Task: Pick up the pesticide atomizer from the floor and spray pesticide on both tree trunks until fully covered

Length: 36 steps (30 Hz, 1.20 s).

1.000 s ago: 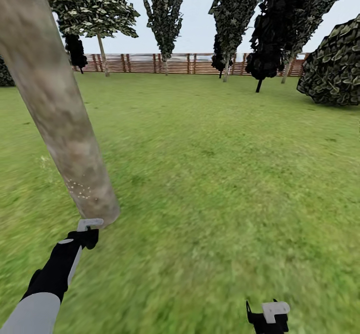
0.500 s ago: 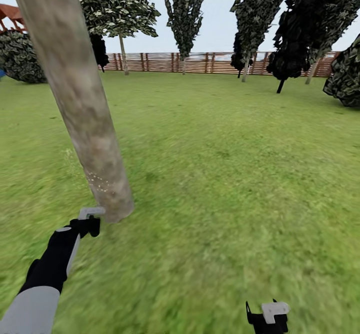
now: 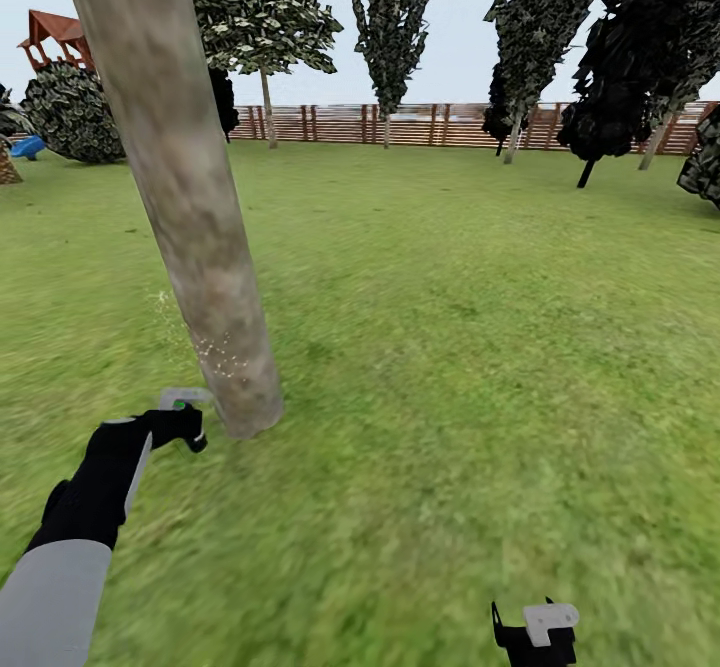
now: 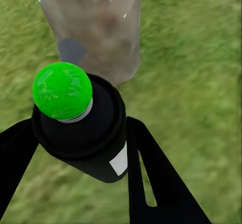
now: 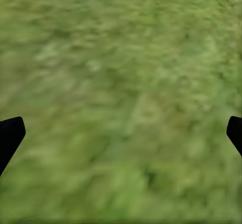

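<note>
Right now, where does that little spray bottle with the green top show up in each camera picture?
Head view: the pesticide atomizer sits in the left gripper, lower left, beside the tree trunk base.
Left wrist view: the atomizer is large and central between the dark fingers, green cap up.
Right wrist view: grass between two finger tips.
Shared landmark: the speckled trunk.

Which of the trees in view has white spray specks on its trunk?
The nearest one: the thick mottled trunk beside the left gripper, speckled white near its base. The thin-trunked trees along the fence show no specks.
</note>
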Available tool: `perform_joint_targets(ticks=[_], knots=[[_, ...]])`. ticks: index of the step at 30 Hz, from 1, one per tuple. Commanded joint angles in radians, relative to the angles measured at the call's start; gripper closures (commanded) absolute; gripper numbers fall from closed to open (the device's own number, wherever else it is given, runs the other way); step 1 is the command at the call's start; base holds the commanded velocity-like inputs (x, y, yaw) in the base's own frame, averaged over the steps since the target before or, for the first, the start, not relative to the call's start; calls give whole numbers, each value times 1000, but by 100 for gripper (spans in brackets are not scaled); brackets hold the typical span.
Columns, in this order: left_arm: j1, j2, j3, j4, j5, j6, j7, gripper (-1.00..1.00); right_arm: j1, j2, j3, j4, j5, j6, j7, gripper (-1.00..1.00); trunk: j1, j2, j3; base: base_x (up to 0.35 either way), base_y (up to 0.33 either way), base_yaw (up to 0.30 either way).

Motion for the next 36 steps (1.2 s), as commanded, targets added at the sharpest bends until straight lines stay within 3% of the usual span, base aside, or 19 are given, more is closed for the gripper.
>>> perform_joint_targets(ticks=[1, 5, 7, 9, 11, 14, 16, 24, 29, 31, 32, 34, 36], knots=[[-40, -27, -2, 0, -6, 39, -3, 100, 0, -1, 0, 0, 0, 0, 0, -100, 0, 0, 0, 0, 0, 0], [-91, -28, -63, 7, -6, 57, -4, 100, 0, -1, 0, 0, 0, 0, 0, -100, 0, 0, 0, 0, 0, 0], [-128, 34, -62, 18, -5, 60, -5, 100, 0, -2, 0, 0, 0, 0, 0, -100, 0, 0, 0, 0, 0, 0], [-131, 53, -65, 18, -4, 69, -14, 100, 0, -2, 0, 0, 0, 0, 0, -100, 0, 0, 0, 0, 0, 0], [-132, 50, -73, 16, -6, 81, -38, 100, 0, -2, 0, 0, 0, 0, 0, -100, 0, 0, 0, 0, 0, 0], [-135, 6, -82, 8, -8, 96, -52, 100, 0, -2, 0, 0, 0, 0, 0, -100, 0, 0, 0, 0, 0, 0], [-134, -7, -82, 2, -9, 119, -56, 100, 0, -2, 0, 0, 0, 0, 0, -100, 0, 0, 0, 0, 0, 0], [-122, 45, -61, 0, -11, 126, -57, 100, 0, -2, 0, -1, 0, 0, 0, -100, 0, 0, 0, 221, 0, 0], [-120, 48, -66, -56, -7, 133, -57, 100, 0, -2, 0, 0, 0, 0, 0, -100, 0, 0, 0, 58, 0, 0], [-131, 55, -64, -91, -6, 203, -58, 100, 0, -2, 0, -1, 0, 0, 0, -100, 0, 0, 0, 4, 0, 0], [-134, 63, -63, -96, -7, 231, -59, 100, 0, -2, 0, -1, 0, 0, 0, -100, 0, 0, 0, 1, 0, 0], [-135, 114, -61, -100, -6, 256, -61, 100, 0, -2, 0, -1, 0, 0, 0, -100, 0, 0, 0, 0, 0, 0], [-127, 148, -60, -101, -6, 262, -95, 100, 0, -2, 0, -1, 0, 0, 0, -100, 0, 0, 0, 0, 0, 0]])
